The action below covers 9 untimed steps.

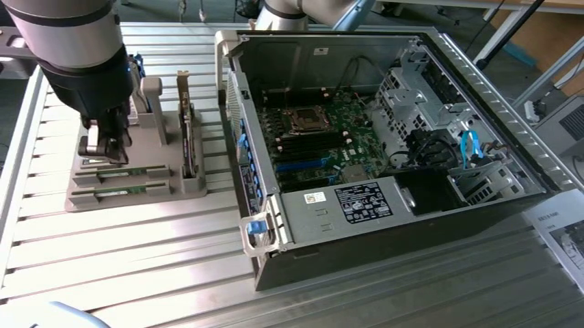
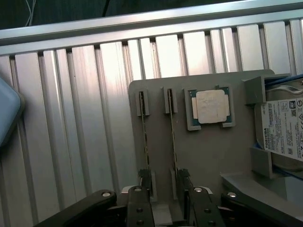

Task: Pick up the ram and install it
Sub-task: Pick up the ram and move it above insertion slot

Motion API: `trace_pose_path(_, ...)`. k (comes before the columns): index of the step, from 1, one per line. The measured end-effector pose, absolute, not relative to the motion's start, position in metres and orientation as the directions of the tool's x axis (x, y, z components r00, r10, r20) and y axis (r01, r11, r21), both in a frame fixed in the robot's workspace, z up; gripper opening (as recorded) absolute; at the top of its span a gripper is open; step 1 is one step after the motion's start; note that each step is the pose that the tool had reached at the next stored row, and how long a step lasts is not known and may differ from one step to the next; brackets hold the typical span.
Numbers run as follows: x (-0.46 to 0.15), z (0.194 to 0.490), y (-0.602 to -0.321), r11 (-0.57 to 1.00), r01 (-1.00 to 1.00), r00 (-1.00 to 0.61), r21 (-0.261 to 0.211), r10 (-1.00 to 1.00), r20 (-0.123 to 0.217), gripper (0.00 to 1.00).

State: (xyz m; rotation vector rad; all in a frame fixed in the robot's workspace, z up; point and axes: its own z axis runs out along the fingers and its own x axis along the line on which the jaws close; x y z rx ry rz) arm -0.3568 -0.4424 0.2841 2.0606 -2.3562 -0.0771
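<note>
exterior view: the tool hangs low over a grey holder that sits near the edge of the desk on the exterior view's left. its jaws stand apart and grip nothing. the ram stands on its long edge in a slot of the holder, directly beneath the tool, with its long axis along the exterior view's left-to-right line. a second ram stick lies parallel in the next slot, nearer the holder's front edge. an expansion card stands upright at the holder's edge toward the open computer case, which sits well apart on the exterior view's right with its motherboard exposed.

wrist view: the tool is released, and its 2 fingers are spread. the ram shows edge-on as a thin line running straight away from the tool, and its near end lies between the 2 fingers. by my reading the jaws would close across the stick's thin faces, square to its long axis. whether a finger touches it i cannot tell. the second ram stick runs parallel just beside it, in line with the other finger. a square processor chip sits in its own pocket of the holder, and a hard drive stands at the holder's far edge.
</note>
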Motion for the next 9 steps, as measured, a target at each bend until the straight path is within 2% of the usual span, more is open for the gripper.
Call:
trace_pose_path(6, -0.357, 0.258, -0.444, 0.133, -0.990, -0.134, 0.044, -0.991, -0.024, 0.36)
trace_pose_path(9, -0.357, 0.258, -0.453, 0.133, -0.990, -0.134, 0.044, -0.991, -0.025, 0.36)
